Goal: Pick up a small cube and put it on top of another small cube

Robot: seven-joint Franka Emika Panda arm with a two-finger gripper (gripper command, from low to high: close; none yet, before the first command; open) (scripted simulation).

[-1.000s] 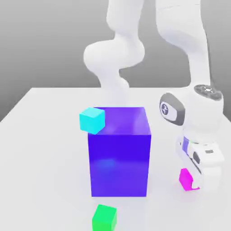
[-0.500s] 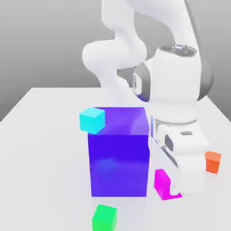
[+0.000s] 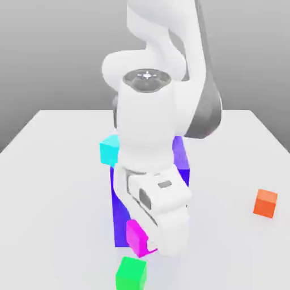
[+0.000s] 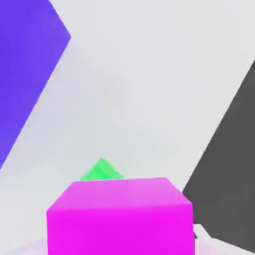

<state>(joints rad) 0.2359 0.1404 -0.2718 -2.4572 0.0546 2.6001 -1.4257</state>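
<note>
Your pink cube (image 3: 136,238) hangs clear of the table (image 3: 51,187), pinched in the gripper (image 3: 148,247) in front of the big blue block (image 3: 120,210), and the green cube (image 3: 131,273) you are aiming for sits on the table just below it and a little toward the exterior view's left. That offset is what the next move turns on: you are close above the target but not yet squarely over it, so judge on a small sideways shift before any descent. In the hand view the pink cube (image 4: 119,216) fills the foreground and only a corner of the green cube (image 4: 101,171) peeks out past its far edge, which suggests the two are not lined up yet. Both cubes are equal-sided, so no long axis matters, but their faces should be squared to each other. The fingers are pressed in tight on the pink cube and touch nothing else. The cyan cube (image 3: 109,150) and orange cube (image 3: 265,203) lie well apart from your path.
</note>
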